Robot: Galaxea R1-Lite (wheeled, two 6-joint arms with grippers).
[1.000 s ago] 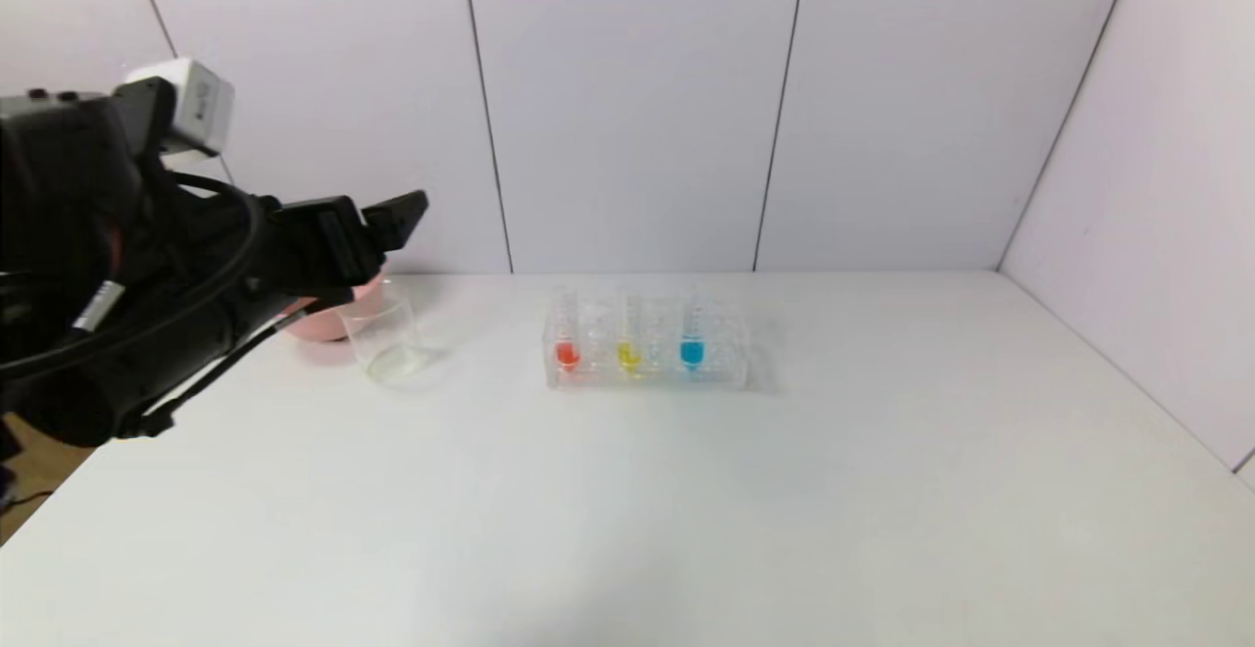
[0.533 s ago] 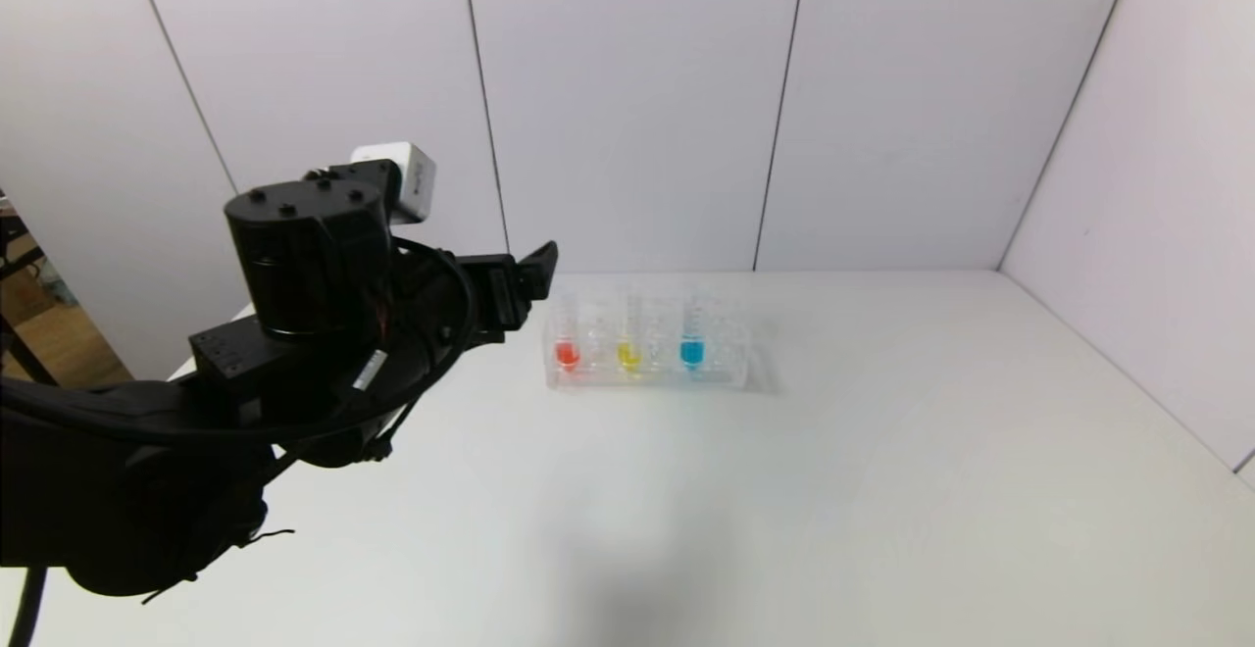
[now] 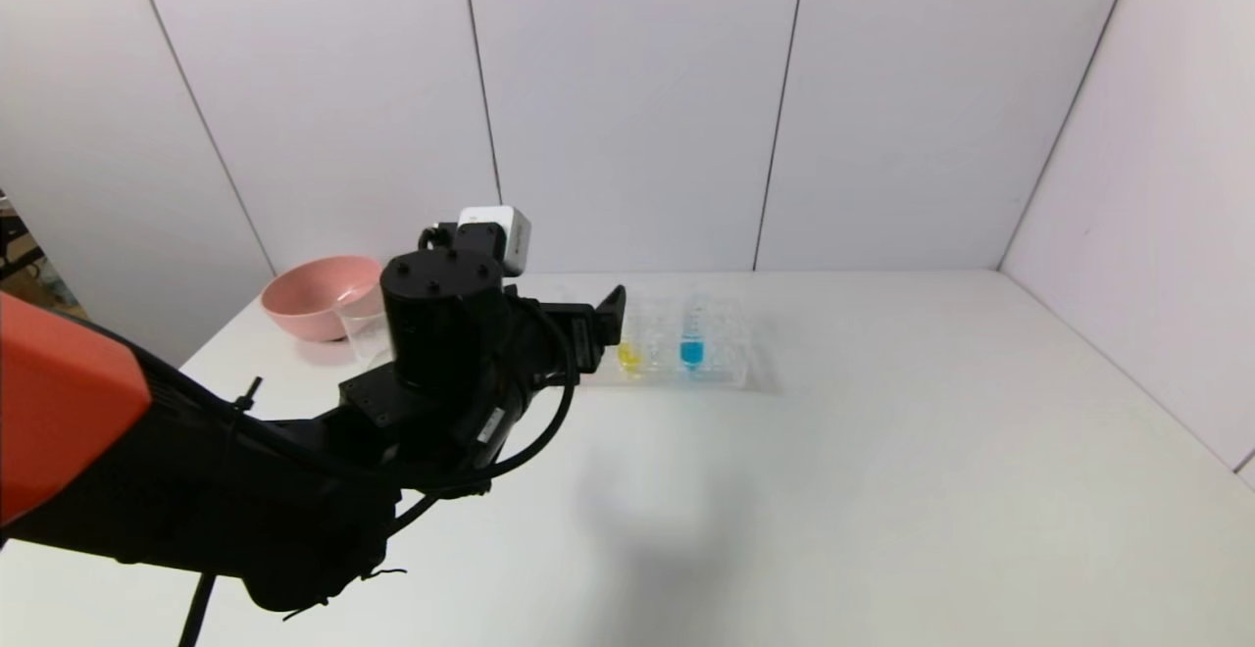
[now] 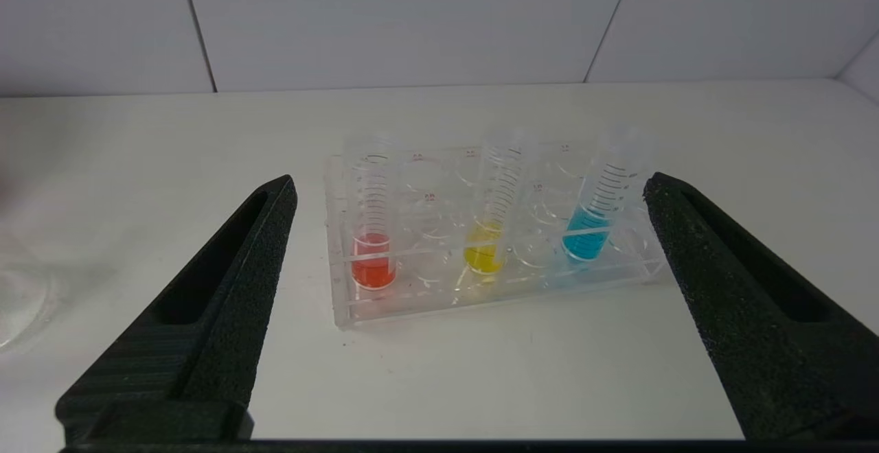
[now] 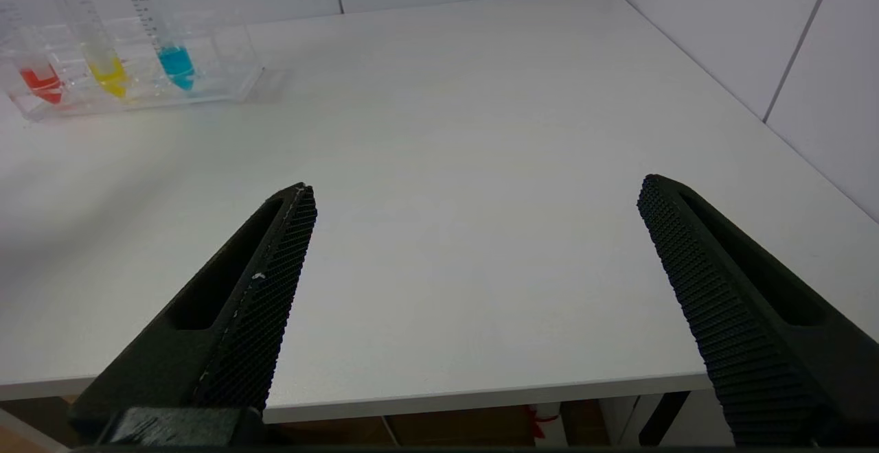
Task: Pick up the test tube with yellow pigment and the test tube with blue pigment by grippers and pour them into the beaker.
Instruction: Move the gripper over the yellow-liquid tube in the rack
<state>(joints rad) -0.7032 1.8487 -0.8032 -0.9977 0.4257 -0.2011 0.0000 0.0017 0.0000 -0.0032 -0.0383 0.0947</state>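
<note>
Swinging in from frame left | left end effector [image 4: 467, 192] wide open, empty, now facing rack [image 4: 494, 295] | yellow tube [image 4: 491, 219] grasp next

Light: bright and even, falling from above.
Shadows: a soft grey patch lay on the desk [image 3: 882, 490] beneath the left arm; a faint one trailed beside the tube rack [image 3: 726, 358].
Glare: none on the desk.
Blur: the beaker [image 4: 17, 295] was smeared in the left wrist view.
</note>
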